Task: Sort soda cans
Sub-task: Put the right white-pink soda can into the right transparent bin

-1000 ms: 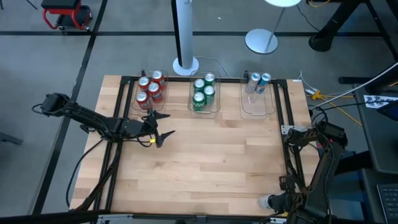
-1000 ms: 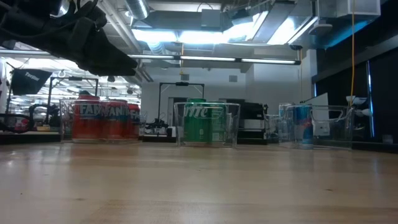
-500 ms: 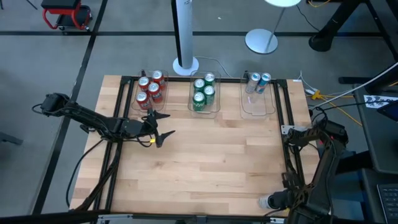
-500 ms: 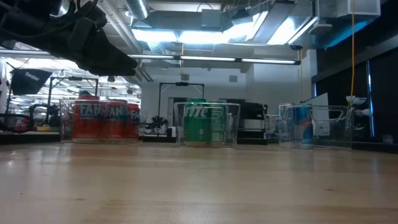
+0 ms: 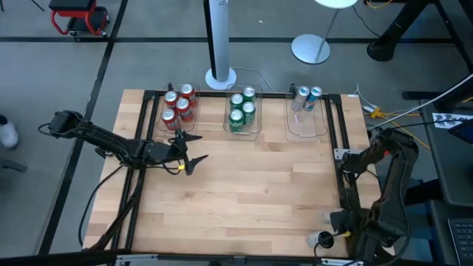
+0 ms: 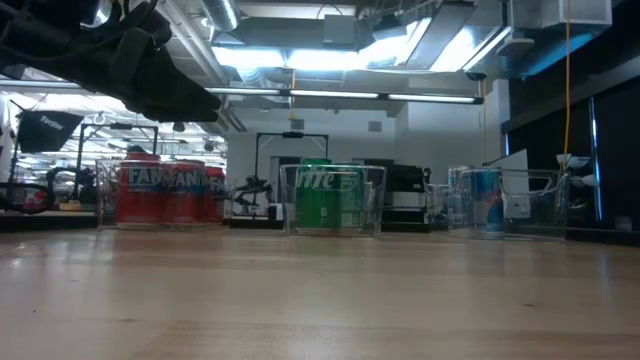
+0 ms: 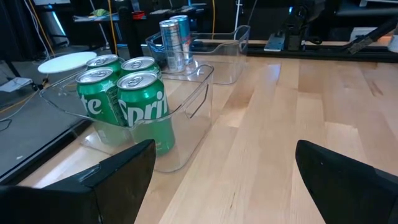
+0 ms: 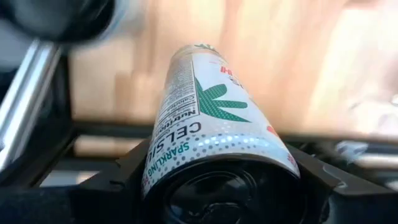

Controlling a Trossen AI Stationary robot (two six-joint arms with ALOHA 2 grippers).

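Several red cans point(image 5: 178, 105) stand in the clear left bin. Several green cans point(image 5: 242, 108) stand in the middle bin point(image 7: 193, 93). Two blue/silver cans point(image 5: 307, 97) stand in the right bin point(image 5: 307, 125). My left gripper point(image 5: 196, 148) is open and empty above the table, just in front of the red and green bins. My right gripper point(image 5: 332, 238) is at the table's near right corner, shut on a silver can with green leaf print point(image 8: 211, 118), whose silver end shows in the high view point(image 5: 318, 239). My right gripper pinches the silver can between its two fingers point(image 8: 124, 177), on opposite sides of the can's wall near its dark concave bottom end point(image 8: 217, 186). The can points away from the wrist along the fingers. It is clear of the table.
A black frame rail point(image 5: 344, 140) runs along the table's right side by my right arm, and another point(image 5: 140, 148) runs on the left. A white pole base point(image 5: 220, 76) stands behind the bins. Bare wood point(image 5: 259, 192) lies in front of the bins.
My right gripper has closed on the silver can at the near right corner and risen with it.
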